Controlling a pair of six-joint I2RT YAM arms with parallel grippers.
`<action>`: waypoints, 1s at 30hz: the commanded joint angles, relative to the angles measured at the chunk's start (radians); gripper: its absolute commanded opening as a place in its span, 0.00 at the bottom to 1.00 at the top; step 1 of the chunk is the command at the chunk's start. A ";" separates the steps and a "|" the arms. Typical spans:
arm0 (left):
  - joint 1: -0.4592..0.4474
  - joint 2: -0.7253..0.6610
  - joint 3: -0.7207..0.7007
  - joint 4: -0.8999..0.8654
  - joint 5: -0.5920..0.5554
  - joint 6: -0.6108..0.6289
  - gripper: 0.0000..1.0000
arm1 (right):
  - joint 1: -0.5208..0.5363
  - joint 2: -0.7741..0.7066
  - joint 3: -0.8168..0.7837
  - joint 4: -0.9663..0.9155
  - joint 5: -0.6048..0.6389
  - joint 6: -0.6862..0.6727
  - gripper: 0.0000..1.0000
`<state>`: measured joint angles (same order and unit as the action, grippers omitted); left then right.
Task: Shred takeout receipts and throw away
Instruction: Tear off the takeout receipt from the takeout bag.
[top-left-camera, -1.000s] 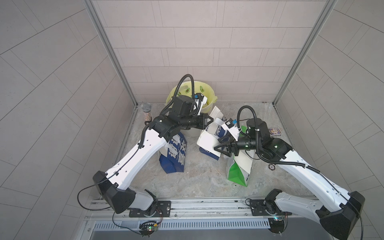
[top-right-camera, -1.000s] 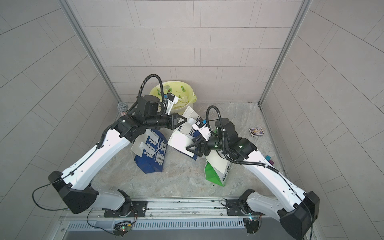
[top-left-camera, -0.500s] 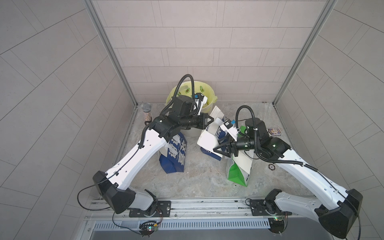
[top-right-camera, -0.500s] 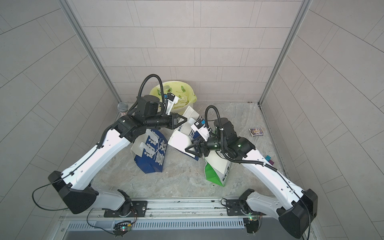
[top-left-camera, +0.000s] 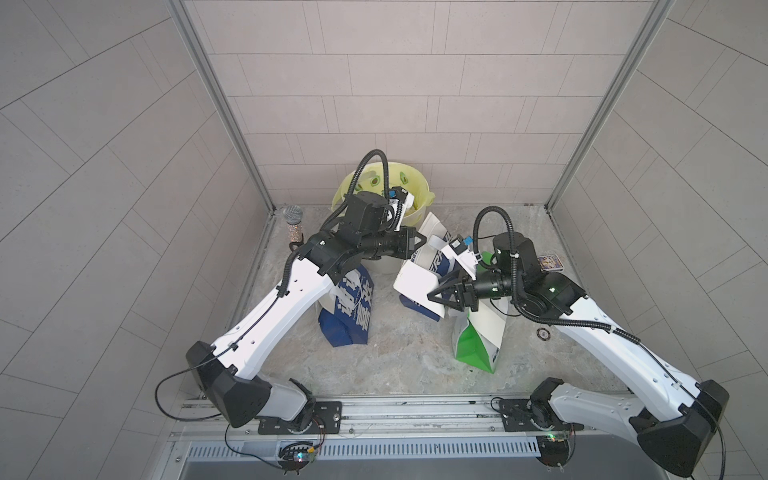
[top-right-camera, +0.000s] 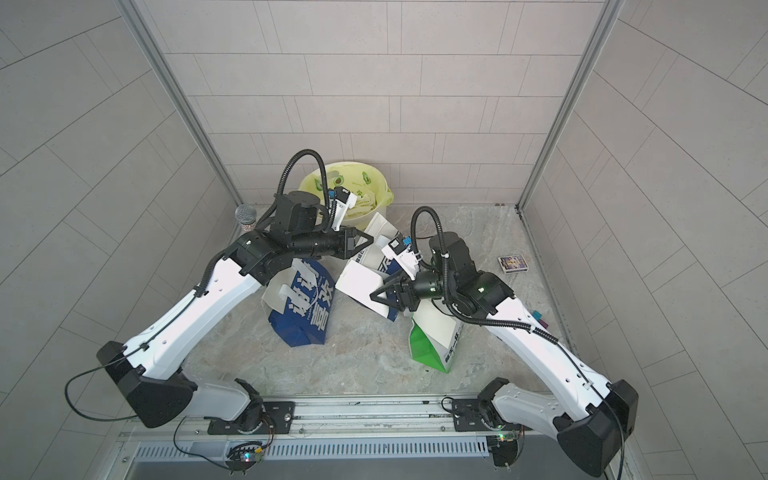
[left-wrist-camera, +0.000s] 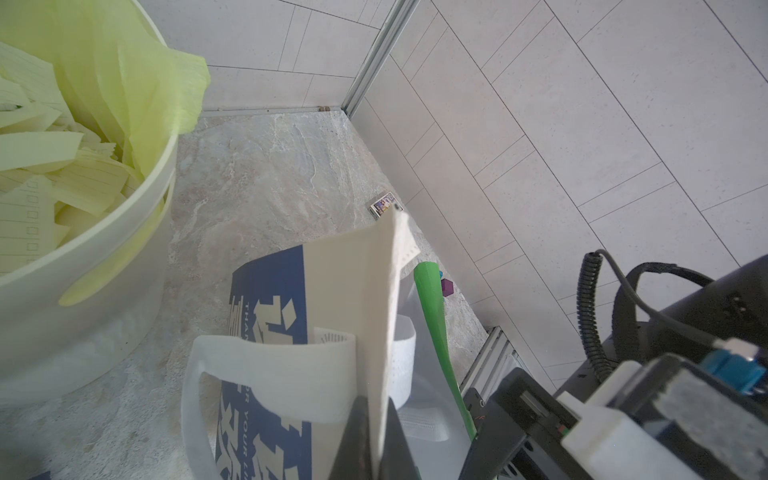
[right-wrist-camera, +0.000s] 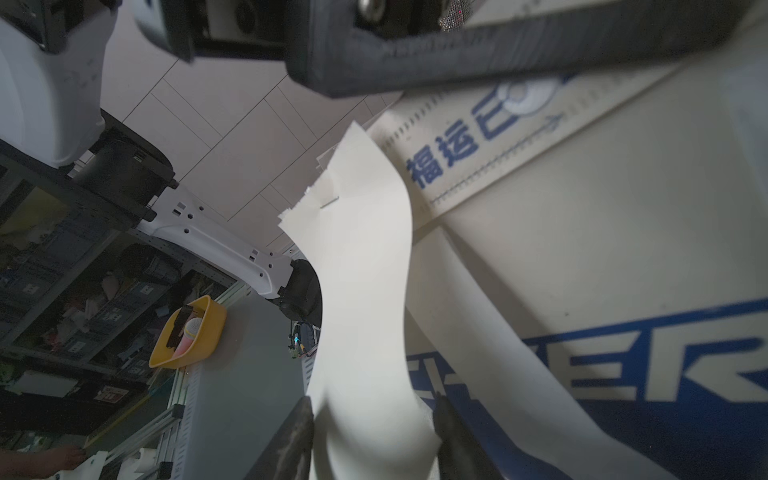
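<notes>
Left wrist view shows the left gripper (left-wrist-camera: 376, 409) with jaws clenched on the top edge of the blue-and-white bag (left-wrist-camera: 266, 299). The right wrist view shows the right gripper (right-wrist-camera: 372, 405), jaws apart and straddling the receipt.

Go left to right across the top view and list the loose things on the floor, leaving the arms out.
Silver-capped jar → dark blue bag → white-and-blue bag → green-and-white bag → small printed box. The yellow-lined bin is left out, since it spans two of the bags.
</notes>
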<state>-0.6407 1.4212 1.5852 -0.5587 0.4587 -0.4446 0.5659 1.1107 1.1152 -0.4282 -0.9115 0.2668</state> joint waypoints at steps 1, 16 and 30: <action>0.006 -0.021 -0.004 0.045 -0.001 0.020 0.00 | 0.009 0.001 0.025 -0.003 0.001 -0.011 0.41; 0.006 0.027 -0.036 -0.027 -0.053 0.032 0.00 | 0.055 0.025 0.079 -0.022 0.013 -0.072 0.00; 0.017 0.093 -0.131 -0.002 -0.074 0.016 0.00 | 0.111 -0.004 0.076 0.004 -0.027 -0.092 0.00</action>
<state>-0.6300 1.5120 1.4616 -0.5995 0.3988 -0.4313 0.6682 1.1393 1.1797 -0.4526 -0.9012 0.2096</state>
